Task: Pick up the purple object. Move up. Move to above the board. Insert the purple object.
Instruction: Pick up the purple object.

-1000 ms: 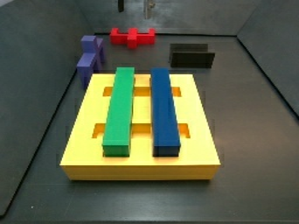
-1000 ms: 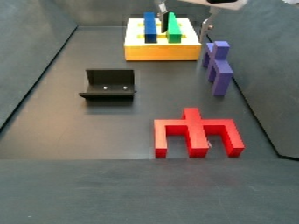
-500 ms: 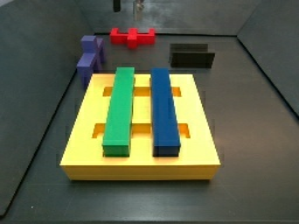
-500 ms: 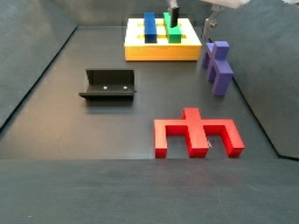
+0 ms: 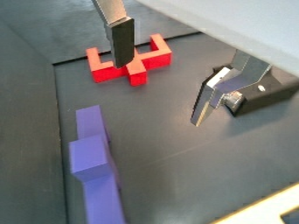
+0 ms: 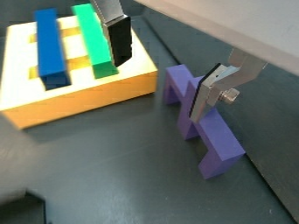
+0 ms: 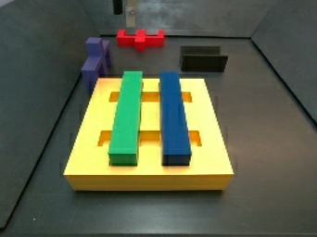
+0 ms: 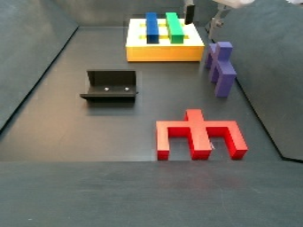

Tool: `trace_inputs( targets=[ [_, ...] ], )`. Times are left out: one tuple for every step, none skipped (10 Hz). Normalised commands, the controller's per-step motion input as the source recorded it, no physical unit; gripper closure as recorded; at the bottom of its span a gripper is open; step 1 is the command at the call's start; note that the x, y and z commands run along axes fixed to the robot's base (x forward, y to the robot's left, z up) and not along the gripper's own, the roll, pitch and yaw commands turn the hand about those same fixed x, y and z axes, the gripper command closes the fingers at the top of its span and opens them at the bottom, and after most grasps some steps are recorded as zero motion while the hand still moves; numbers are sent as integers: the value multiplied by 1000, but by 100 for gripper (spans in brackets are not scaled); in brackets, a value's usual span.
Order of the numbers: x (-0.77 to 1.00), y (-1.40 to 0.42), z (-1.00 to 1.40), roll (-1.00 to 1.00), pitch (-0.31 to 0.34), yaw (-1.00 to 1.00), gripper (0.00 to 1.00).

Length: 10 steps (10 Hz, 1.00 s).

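Tool (image 6: 163, 59): jaws wide apart, nothing between the fingers (image 5: 121, 39), hanging in the air above the purple object (image 6: 201, 122), seen at the upper edge in a side view (image 8: 204, 12). Purple object: lying on the floor just beside the board (image 8: 164, 51), well apart from the red notched block (image 8: 201, 135). Board: yellow, carrying a green bar (image 7: 128, 114) and a blue bar (image 7: 173, 115) side by side; fixture (image 8: 110, 86) standing apart on the floor.
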Motion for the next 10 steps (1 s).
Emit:
trace_inputs(
  targets=[
    [-211, -120, 0, 0, -41, -800, 0],
    [-234, -137, 0, -6, -49, -771, 0],
    [-320, -183, -80, -47, -84, -686, 0],
    [-394, -229, -217, -56, -66, -597, 0],
    [-400, -177, -277, -54, -67, -629, 0],
    [-471, -134, -337, 0, -7, -603, 0],
    [-406, -34, -429, -17, 0, -691, 0],
    [-463, 0, -431, -53, 0, -649, 0],
    [-234, 0, -303, -23, 0, -294, 0],
    [-23, 0, -309, 0, 19, -111, 0]
  ],
)
